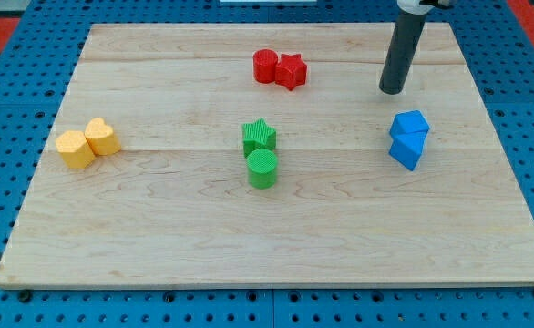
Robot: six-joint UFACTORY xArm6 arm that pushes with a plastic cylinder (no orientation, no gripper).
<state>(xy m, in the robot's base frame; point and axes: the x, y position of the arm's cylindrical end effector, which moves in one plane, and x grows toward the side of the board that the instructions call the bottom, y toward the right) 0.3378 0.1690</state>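
Board: a pale wooden board (158, 228) lies on a blue pegboard table (3, 100); red shows at the view's top corners.
Rod: a dark straight rod (404, 50) comes down from the view's top right, leaning slightly.
My tip: my tip (392, 91) rests on bare wood in the board's upper right part, touching no block.
Pincer: there is none; the arm ends in the rod alone, so nothing spreads or pinches.
Blue pair: nearest to my tip, just below it and a little to the view's right. A blue block (414, 122), faceted, sits at the top of the pair and a blue triangular block touches it from below. A gap of wood lies between my tip and the upper one.
Red pair: a red cylinder (265, 66) and a red star (292, 71) touch side by side near the board's top middle, well to the view's left of my tip.
Green pair: a green star (259, 136) with a green cylinder (261, 169) touching it just below, at the board's centre.
Yellow pair: two yellow blocks, one (75, 149) lower left and one (102, 136) upper right, touching, near the board's left edge, farthest from my tip; their exact shapes are hard to tell.
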